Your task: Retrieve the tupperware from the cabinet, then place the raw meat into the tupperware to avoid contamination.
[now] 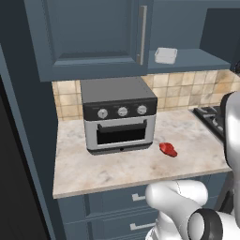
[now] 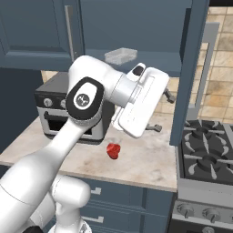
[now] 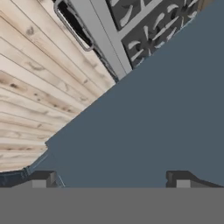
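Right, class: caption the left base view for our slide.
Tupperware on the open cabinet shelf; raw meat on the counter beside the oven.

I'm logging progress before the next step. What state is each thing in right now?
cabinet: right door swung open, left door shut.
tupperware: on the cabinet shelf, untouched, empty as far as can be seen.
raw meat: loose on the counter, uncovered.
toaster oven: door shut.
tool: open, holding nothing, beside the open door.
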Motion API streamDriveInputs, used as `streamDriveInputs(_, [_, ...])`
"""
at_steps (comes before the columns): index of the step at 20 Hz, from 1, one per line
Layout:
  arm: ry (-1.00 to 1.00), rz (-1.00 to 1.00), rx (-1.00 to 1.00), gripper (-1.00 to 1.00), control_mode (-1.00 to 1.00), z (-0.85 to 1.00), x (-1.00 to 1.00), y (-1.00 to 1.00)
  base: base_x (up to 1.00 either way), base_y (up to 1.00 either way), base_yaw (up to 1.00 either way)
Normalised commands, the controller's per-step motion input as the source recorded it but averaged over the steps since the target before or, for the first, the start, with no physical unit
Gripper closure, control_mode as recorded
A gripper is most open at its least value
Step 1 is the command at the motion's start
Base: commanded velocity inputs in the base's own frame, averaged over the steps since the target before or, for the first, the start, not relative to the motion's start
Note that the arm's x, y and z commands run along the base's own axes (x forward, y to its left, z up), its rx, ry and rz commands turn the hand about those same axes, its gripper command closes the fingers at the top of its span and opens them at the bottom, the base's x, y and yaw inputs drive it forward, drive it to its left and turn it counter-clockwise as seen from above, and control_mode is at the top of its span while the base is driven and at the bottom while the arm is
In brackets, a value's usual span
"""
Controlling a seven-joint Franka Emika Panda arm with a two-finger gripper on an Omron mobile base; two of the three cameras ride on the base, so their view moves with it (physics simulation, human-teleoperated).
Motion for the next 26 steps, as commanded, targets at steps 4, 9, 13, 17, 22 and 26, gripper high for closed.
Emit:
streamDriveInputs(4, [-0.16,-0.22,0.11,-1.0,-1.0,-0.14,-0.02,0.51,0.0,0.0,0.0])
streamDriveInputs(9, [-0.1,-0.23,0.08,-1.0,-1.0,0.13,0.01,0.49,0.0,0.0,0.0])
streamDriveInputs(13, [-0.1,-0.22,0.07,-1.0,-1.0,0.31,0.01,0.5,0.0,0.0,0.0])
streamDriveInputs(17, [-0.16,-0.27,0.03,-1.0,-1.0,0.02,0.0,0.44,0.0,0.0,0.0])
streamDriveInputs(22, [-0.24,-0.29,0.11,-1.0,-1.0,0.0,0.0,0.35,0.0,0.0,0.0])
streamDriveInputs(26, [-0.27,-0.26,0.24,-1.0,-1.0,0.0,0.0,0.27,0.0,0.0,0.0])
